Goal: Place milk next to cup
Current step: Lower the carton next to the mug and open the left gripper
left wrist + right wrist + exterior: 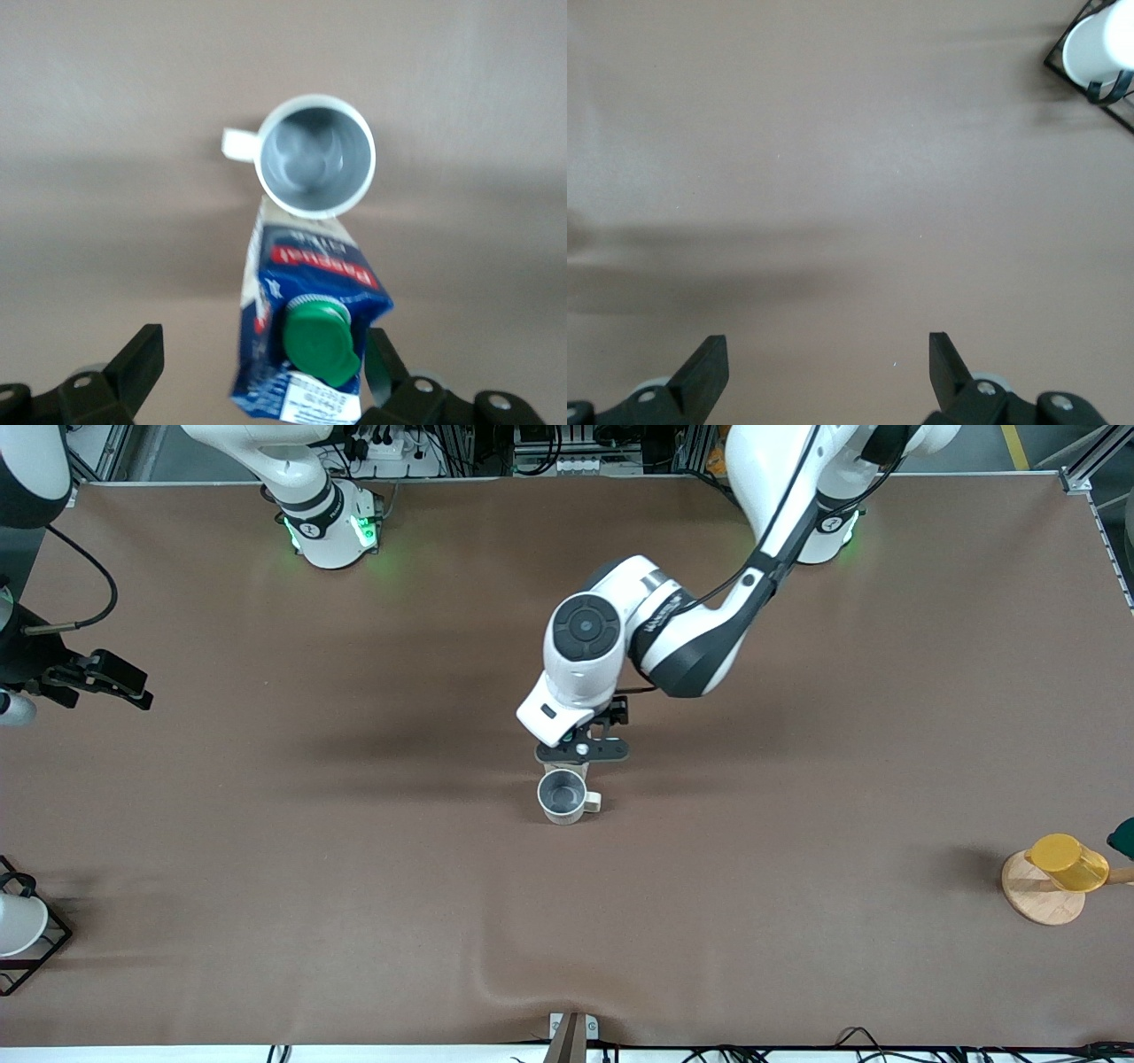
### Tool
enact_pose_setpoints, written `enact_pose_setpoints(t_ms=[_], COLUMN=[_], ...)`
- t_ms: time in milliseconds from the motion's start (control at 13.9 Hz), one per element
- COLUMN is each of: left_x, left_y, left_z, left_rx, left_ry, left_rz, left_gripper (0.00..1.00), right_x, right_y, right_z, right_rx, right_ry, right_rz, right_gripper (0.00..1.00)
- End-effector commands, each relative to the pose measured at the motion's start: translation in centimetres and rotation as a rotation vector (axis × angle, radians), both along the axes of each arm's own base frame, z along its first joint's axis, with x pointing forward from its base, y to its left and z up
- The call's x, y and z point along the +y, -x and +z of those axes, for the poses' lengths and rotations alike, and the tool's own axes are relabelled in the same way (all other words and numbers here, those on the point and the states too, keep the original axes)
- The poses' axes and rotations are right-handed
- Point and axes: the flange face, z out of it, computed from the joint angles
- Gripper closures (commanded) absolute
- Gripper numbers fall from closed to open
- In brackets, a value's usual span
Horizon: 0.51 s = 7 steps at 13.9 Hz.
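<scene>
Glossy printed paper milk (pixel 306 310) carton, smooth plastic cap (pixel 321 341), glazed ceramic cup (pixel 314 155), matt brown table (pixel 266 824) cloth

the cup (pixel 563 795) stands on the table (pixel 354 868) near its middle. the milk (pixel 306 328) stands upright just beside the cup, at its 12 o'clock in the front view, farther from the front camera. the left gripper (pixel 257 376) is around the milk, one finger apart from it. the right gripper (pixel 828 367) waits over bare table at the right arm's end.
</scene>
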Motion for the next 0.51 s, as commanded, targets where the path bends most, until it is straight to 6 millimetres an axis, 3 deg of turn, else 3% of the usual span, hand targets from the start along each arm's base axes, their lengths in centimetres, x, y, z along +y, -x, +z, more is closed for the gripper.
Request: enact_pose_setpoints(t_ms=[0,144,289,433], left_x=[6.0,10.8,17.4,24.1], left_y=[-2.8,-4.9,-6.1,-7.4], left_z=[6.6,11.0,15.2,17.8], left_rx=[-0.048,-0.146,-0.143,-0.126], left_ry=[-0.007,-0.05,-0.086,-0.089], left_rz=[0.058,0.1,0.15,0.087], left_gripper=[0.0,0.0,0.0,0.0], right_x=[0.5,0.6,0.1,0.0], right_y=[0.1,-0.2,-0.2,-0.2], right_z=[1.3,1.7,1.6,1.4], right_rx=[-0.019,-0.022,-0.018,-0.013], right_ry=[0.03,0.031,0.03,0.029], right_rz=[-0.008,-0.005,-0.008,-0.016], right_gripper=[0.0,0.0,0.0,0.0])
